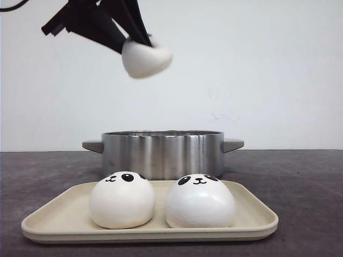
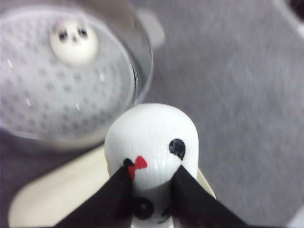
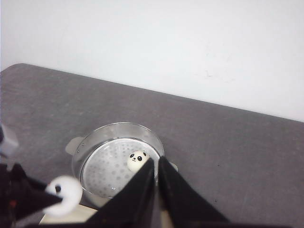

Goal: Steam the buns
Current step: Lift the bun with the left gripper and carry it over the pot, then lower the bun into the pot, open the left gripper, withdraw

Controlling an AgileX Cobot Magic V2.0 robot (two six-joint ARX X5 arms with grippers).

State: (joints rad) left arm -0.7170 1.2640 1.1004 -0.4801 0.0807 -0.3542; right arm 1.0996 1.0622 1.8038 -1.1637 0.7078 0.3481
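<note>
The grey counter [image 1: 311,203] carries everything. Largest on it is the steel pot [image 1: 161,152], well below the left pincer [image 1: 140,40] and slightly ahead of it, its perforated steamer floor visible in the wrist views. One bun [image 3: 137,160] already sits inside, toward the far side. Nearer the camera, low beneath the pincer, lies the beige tray [image 1: 257,222] with two buns waiting: one [image 1: 122,199] on its left half, one [image 1: 199,201] on its right, nearly touching.

The left pincer is clamped on a fourth bun [image 1: 146,58], held high over the tray's back edge, short of the pot. The right pincer [image 3: 156,171] hangs above the scene with its fingers together, apparently holding nothing, though its tips are hard to read.

So, by my reckoning: one bun delivered, one in transit, two left.
</note>
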